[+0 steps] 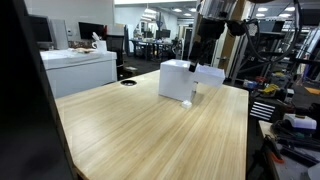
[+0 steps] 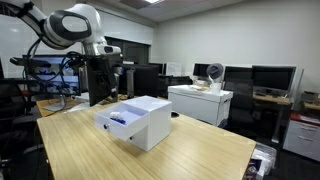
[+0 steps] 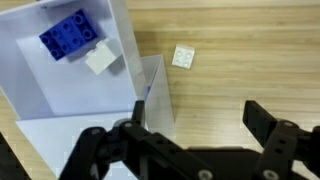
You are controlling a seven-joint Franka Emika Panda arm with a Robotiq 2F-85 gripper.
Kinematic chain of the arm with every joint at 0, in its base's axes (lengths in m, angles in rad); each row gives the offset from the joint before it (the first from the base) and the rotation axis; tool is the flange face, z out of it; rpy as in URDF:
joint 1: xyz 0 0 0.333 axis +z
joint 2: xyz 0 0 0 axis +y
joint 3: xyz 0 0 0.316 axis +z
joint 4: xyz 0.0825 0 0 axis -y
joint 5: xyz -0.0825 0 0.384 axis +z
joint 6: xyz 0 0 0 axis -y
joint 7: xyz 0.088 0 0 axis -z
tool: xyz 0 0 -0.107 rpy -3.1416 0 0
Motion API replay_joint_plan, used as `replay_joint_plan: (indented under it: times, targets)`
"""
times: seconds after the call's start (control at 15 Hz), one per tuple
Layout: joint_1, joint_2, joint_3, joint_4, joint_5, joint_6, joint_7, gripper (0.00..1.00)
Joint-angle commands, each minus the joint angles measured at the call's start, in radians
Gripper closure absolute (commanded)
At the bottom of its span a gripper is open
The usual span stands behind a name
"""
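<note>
An open white box point(image 3: 125, 40) stands on the wooden table point(image 3: 240, 50). Inside it lie a blue brick point(image 3: 68, 35) and a small white block point(image 3: 100, 60). A small white square piece point(image 3: 182, 57) rests on the table just outside the box wall. My gripper point(image 3: 197, 113) hangs above the box's edge and its flat top point(image 3: 155, 95), open, with nothing between its fingers. In both exterior views the gripper point(image 1: 202, 52) point(image 2: 103, 82) hovers over one side of the box point(image 1: 178, 80) point(image 2: 140, 122), clear of it.
A small white object point(image 1: 187, 102) sits on the table beside the box. Desks, monitors and a white cabinet point(image 1: 80, 70) surround the table. A white unit with a fan point(image 2: 200, 100) stands behind it. Cluttered shelves point(image 1: 290, 110) line one side.
</note>
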Motion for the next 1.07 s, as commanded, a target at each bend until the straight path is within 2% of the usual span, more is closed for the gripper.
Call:
replay_joint_plan:
  times: [0.0, 0.47, 1.0]
  targets:
    - [0.012, 0.018, 0.017, -0.056, 0.025, 0.014, -0.014, 0.00]
    - [0.014, 0.149, 0.024, -0.087, 0.010, 0.101, 0.003, 0.00]
    - [0.010, 0.320, 0.001, -0.045, -0.022, 0.215, 0.031, 0.00]
